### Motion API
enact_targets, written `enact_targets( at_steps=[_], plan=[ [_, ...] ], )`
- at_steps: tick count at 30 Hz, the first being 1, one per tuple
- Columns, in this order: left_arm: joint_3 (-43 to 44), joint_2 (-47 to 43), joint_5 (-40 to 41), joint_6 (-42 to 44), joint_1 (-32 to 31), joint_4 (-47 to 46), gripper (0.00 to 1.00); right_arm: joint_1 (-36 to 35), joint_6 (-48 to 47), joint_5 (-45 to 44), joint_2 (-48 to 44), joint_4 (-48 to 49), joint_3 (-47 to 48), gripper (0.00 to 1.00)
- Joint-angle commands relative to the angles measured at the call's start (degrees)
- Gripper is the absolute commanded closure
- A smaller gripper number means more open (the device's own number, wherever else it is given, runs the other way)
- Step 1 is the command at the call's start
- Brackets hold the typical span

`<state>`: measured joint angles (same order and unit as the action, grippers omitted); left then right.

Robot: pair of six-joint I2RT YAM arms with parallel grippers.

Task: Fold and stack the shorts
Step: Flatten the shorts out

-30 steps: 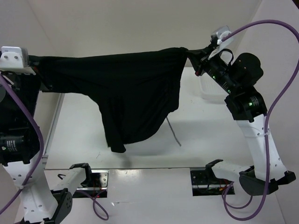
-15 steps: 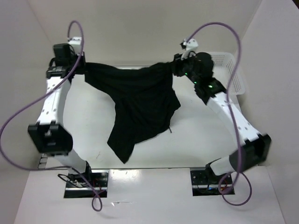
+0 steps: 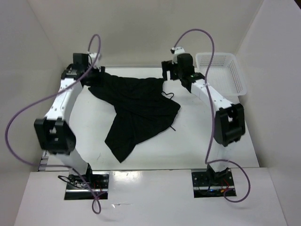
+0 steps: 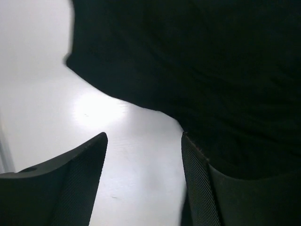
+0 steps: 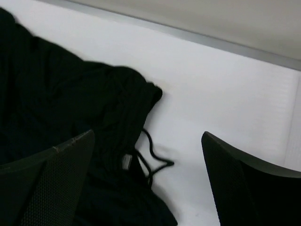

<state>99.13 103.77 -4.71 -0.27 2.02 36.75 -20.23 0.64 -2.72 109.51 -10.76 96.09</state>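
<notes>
The shorts point(image 3: 136, 106) lie rumpled on the desk point(image 3: 202, 136) between the left tool point(image 4: 143, 141) and right tool point(image 5: 147, 133), both spread and empty; being soft, light, floppy cloth, they seem best pinched at the waistband corners.

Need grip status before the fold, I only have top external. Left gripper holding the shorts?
Observer: No. Left gripper is open, bare table between its fingers.
Operator: Right one?
Observer: Right gripper is open wide, nothing clamped.
Operator: Drawstring caught anywhere?
Observer: No, the drawstring lies loose on the table between the right fingers, next to a small pale tag on the shorts.
</notes>
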Motion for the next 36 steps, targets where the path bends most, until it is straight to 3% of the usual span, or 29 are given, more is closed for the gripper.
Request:
enact_targets(
  at_steps=[1, 5, 9, 13, 20, 26, 30, 34, 36],
  plan=[
    [-16.0, -11.4, -3.0, 0.3, -6.3, 7.1, 0.3, 0.5, 0.4, 2.3, -11.7, -2.1, -13.2, 0.03],
    [-31.9, -18.0, -2.4, 0.3, -15.8, 7.2, 0.31, 1.7, 0.9, 2.9, -18.1, -3.1, -25.4, 0.17],
    [-38.1, -18.5, -0.5, 0.3, -25.4, 4.0, 0.3, 2.2, 2.1, 3.4, -20.7, -3.6, -33.2, 0.18],
    [-42.3, -15.1, 7.5, 0.3, -29.7, -1.6, 0.29, 2.7, 3.2, 2.9, -20.7, 0.0, -38.6, 0.18],
    [-42.1, -6.7, 17.3, 0.3, -29.7, -9.0, 0.32, 6.6, 3.7, 3.3, -17.3, 2.9, -39.1, 0.2],
    [-44.3, -5.9, 16.0, 0.3, -30.2, -7.9, 0.44, 6.6, 5.4, 11.9, -14.8, 4.7, -39.1, 0.2],
    [-44.3, -5.9, 16.0, 0.3, -30.2, -7.2, 0.6, 6.6, 7.0, 14.5, -12.4, 6.5, -38.6, 0.2],
    [-43.0, -7.5, 15.0, 0.3, -30.2, -5.3, 0.62, 6.6, 10.2, 14.5, -8.8, 6.6, -37.2, 0.2],
    [-43.0, -8.1, 15.0, 0.3, -30.2, -4.8, 0.57, 6.6, 11.6, 14.5, -7.7, 6.5, -36.5, 0.2]
  ],
)
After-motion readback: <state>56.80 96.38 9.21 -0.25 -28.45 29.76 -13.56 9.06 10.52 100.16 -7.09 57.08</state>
